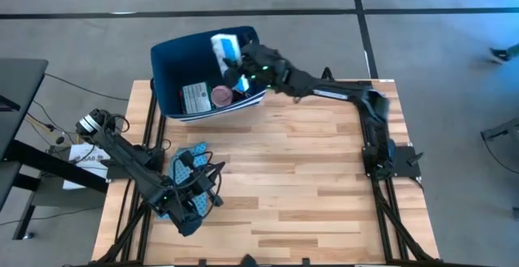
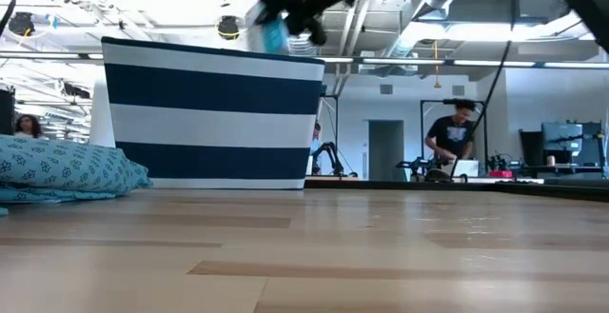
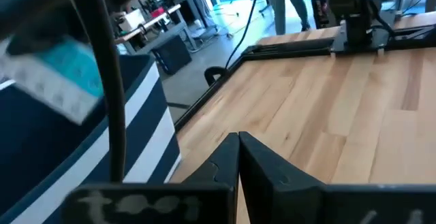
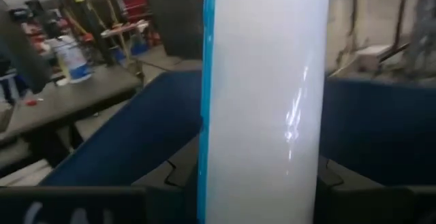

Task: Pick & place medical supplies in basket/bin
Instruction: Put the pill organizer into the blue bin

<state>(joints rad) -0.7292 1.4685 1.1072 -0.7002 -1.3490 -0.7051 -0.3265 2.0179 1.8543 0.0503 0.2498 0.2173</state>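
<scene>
The navy bin [image 1: 174, 64] stands at the table's far edge, left of the middle; in the low view its outer wall [image 2: 214, 113] is striped navy and white. A green-white flat box [image 1: 195, 97] and a pink disc [image 1: 220, 96] lie on its floor. My right gripper [image 1: 237, 59] reaches over the bin's far right part and is opening around a light blue and white strip [image 1: 222, 45], which also shows in the low view [image 2: 270, 33]. My left gripper [image 3: 238, 149] is shut and empty near the table's near left [image 1: 208, 195]. My right gripper has the strip between its two fingers [image 4: 174, 176], which stand on either side of its white face [image 4: 266, 149]. The strip is lifted clear, above the bin's rim and over its inside [image 2: 270, 33]. Which end is between the fingers does not show.
A blue patterned cloth pouch [image 1: 188, 163] lies on the table's near left, partly under my left arm; it shows at the left in the low view [image 2: 57, 166]. Bare wooden tabletop [image 1: 308, 170] spreads across the middle and right. People stand in the room behind [image 2: 452, 132].
</scene>
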